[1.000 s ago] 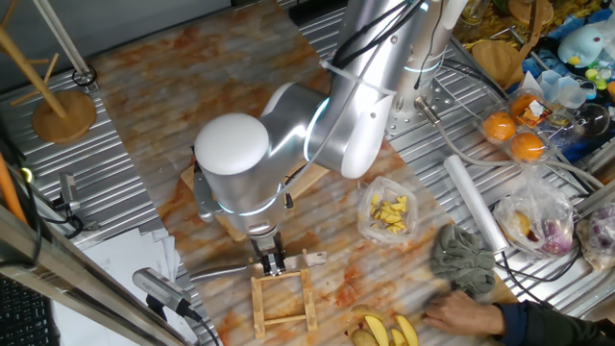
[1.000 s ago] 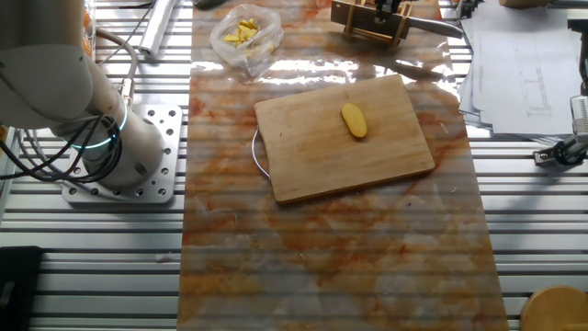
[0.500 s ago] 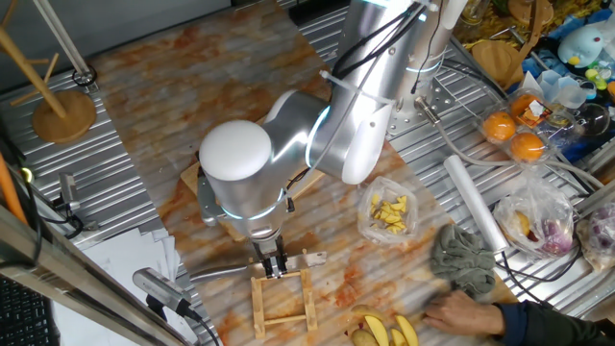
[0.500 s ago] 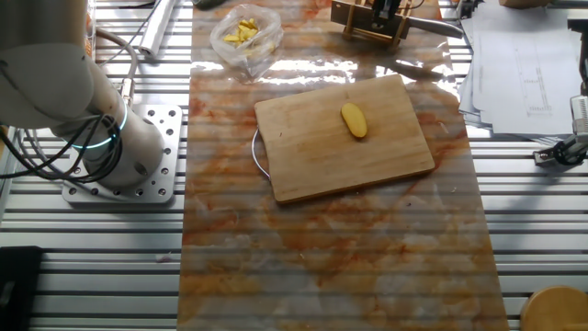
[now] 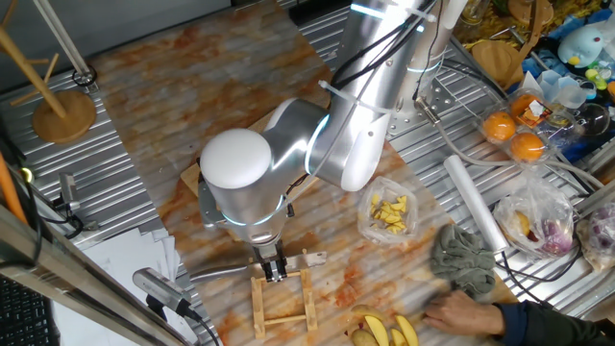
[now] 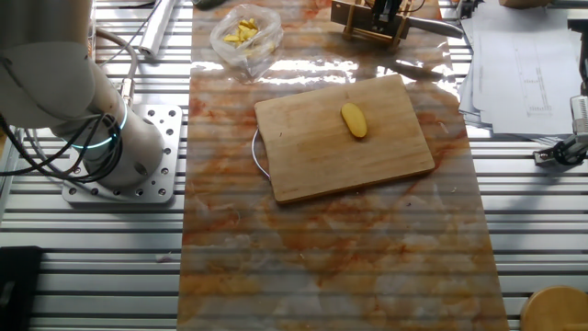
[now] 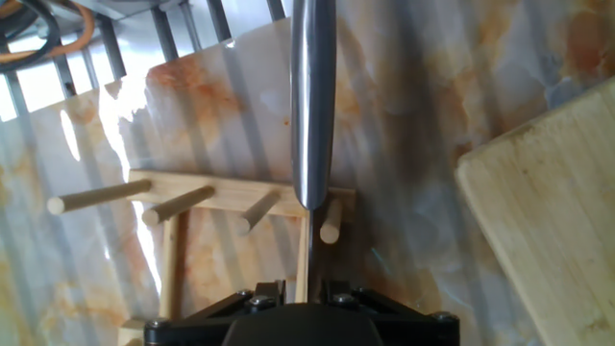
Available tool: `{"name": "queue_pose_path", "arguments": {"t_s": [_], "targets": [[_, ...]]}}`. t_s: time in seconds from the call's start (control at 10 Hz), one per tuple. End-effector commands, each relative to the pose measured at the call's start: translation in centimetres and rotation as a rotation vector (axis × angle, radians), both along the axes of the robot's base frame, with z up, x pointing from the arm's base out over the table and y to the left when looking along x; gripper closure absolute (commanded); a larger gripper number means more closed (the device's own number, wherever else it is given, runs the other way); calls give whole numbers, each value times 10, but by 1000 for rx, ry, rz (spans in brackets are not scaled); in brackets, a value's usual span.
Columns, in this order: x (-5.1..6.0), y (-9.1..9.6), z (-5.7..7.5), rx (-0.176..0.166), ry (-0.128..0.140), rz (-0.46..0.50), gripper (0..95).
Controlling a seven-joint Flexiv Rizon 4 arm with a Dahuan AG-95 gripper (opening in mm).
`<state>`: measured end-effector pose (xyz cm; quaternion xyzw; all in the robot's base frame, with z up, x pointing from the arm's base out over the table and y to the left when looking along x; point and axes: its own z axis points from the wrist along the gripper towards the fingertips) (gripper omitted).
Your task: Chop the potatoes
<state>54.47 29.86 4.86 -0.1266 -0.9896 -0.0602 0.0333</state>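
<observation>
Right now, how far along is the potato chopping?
Nothing is cut yet: the potato lies whole on the wooden cutting board. In hand: the claw is down at the wooden knife rack, where the knife rests; whether it is gripped cannot be told. Left: carrying the knife to the board and chopping.

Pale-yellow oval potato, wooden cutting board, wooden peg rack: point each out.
Pale-yellow oval potato (image 6: 354, 120), the other fixed view, its middle.
Wooden cutting board (image 6: 312, 161), the other fixed view, bare surface.
Wooden peg rack (image 7: 207, 205), hand view, crossbar.
</observation>
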Motion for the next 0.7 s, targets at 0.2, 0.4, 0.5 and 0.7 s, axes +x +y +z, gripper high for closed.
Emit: {"name": "queue_pose_path", "arguments": {"t_s": [0.2,0.4,0.5,0.7], "targets": [[-1,-1,-3,-3,0,0,760],[-1,-1,-4,-6,-1,0,760],[-2,-1,-5,-8,-3,0,760],[-2,-2,-7,-10,-5,-1,760]]}}
